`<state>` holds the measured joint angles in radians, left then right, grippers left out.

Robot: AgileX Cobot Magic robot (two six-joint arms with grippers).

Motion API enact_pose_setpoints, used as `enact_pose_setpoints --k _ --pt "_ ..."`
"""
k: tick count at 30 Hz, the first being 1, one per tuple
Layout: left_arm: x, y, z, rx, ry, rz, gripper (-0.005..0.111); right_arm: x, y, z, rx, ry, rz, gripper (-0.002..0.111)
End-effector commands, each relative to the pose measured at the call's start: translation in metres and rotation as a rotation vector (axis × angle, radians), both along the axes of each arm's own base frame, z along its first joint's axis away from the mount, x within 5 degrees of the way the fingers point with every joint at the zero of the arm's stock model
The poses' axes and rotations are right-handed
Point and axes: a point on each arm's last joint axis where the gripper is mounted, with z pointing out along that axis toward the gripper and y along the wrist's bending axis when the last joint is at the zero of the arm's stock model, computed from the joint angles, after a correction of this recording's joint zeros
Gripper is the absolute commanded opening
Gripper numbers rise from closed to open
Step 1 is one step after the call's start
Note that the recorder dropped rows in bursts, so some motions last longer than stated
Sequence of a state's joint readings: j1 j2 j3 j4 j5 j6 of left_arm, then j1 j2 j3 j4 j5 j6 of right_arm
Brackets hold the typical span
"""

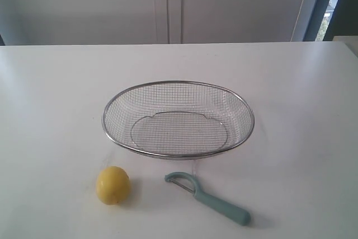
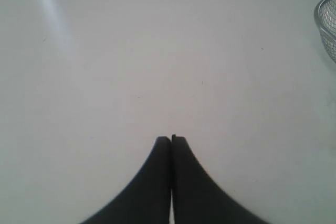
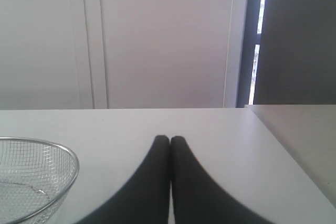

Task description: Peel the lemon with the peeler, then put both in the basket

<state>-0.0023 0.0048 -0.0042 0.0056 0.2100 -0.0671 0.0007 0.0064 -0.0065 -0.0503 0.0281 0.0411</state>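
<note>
By my reckoning no step had begun: both things waited untouched. At the left front of the table (image 1: 50,110) sat the lemon (image 1: 113,185), whole as far as I could tell, its sticker out of sight. Behind it, toward the middle, stood the basket (image 1: 178,83) with nothing in it. Right of the lemon and well apart from it lay the peeler (image 1: 207,191), flat on the table just in front of the basket, with its loop head toward the lemon and its handle slanting off to the right.

The left gripper (image 2: 171,139) hung over bare table with its jaws pressed together and holding nothing. The right gripper (image 3: 170,139) was the same, jaws together and empty, and it faced the far wall.

The next move, I judged, called for both to spread their jaws. The left would take the round lemon squarely so it could not roll. The right would come in low for the slim handle.

Only the exterior view showed the lemon and the peeler, and no arm appeared in it. Only the wrist views showed the jaws, and of the task's things each caught just part of the basket's rim.
</note>
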Motion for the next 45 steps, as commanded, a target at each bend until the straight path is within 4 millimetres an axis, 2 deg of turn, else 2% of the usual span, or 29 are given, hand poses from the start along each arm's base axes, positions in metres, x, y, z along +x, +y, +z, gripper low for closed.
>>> enact_pose_setpoints --k 1,21,30,40,45 --pt "0.000 0.000 -0.001 -0.008 0.000 0.001 0.000 -0.001 0.000 0.005 0.000 -0.074 -0.002 0.000" --pt "0.000 0.000 -0.001 -0.008 0.000 0.001 0.000 -0.011 0.002 0.036 -0.003 -0.436 0.016 0.000" --pt "0.000 0.000 -0.001 -0.008 0.000 0.001 0.000 -0.012 0.002 0.038 -0.001 -0.460 0.017 0.000" --pt "0.000 0.000 -0.001 -0.008 0.000 0.001 0.000 -0.012 -0.006 0.037 0.217 -0.460 -0.010 0.000" --pt "0.000 0.000 -0.001 -0.008 0.000 0.001 0.000 -0.012 -0.007 0.039 0.243 -0.449 -0.012 0.000"
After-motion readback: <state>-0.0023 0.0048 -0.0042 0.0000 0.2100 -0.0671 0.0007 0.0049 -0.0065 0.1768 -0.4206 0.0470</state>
